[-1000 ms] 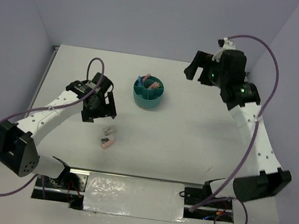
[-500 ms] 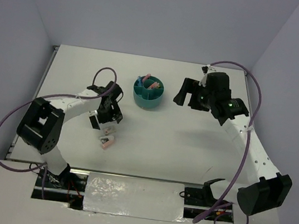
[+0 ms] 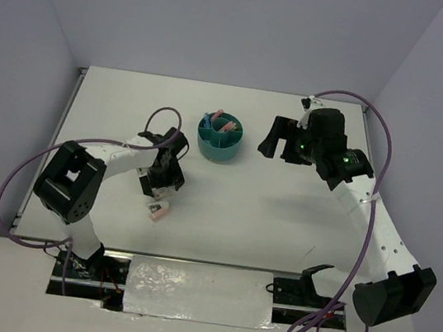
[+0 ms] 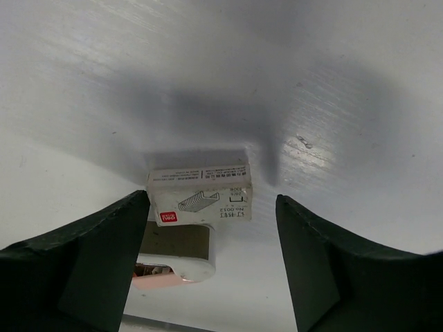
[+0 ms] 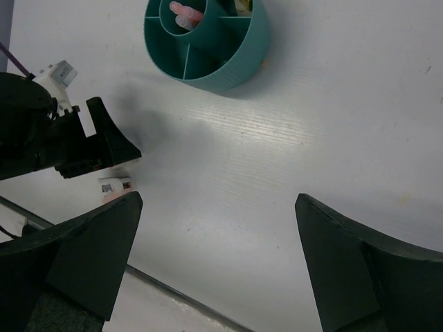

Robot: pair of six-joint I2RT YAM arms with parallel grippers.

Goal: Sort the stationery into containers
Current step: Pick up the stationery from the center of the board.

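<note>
Low over the table [image 4: 360, 97], left gripper [image 4: 211, 200], jaws wide, straddles a staple box [image 4: 200, 187]; it should centre before closing.

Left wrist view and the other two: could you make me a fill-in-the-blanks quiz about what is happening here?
The left gripper has its jaws ____ around a small box.
That box lies on the ____, not in the teal tub.
The right gripper is open and holds ____.
Pink pens stand in the tub's ____ compartment.
Missing words: open; table; nothing; centre.
</note>
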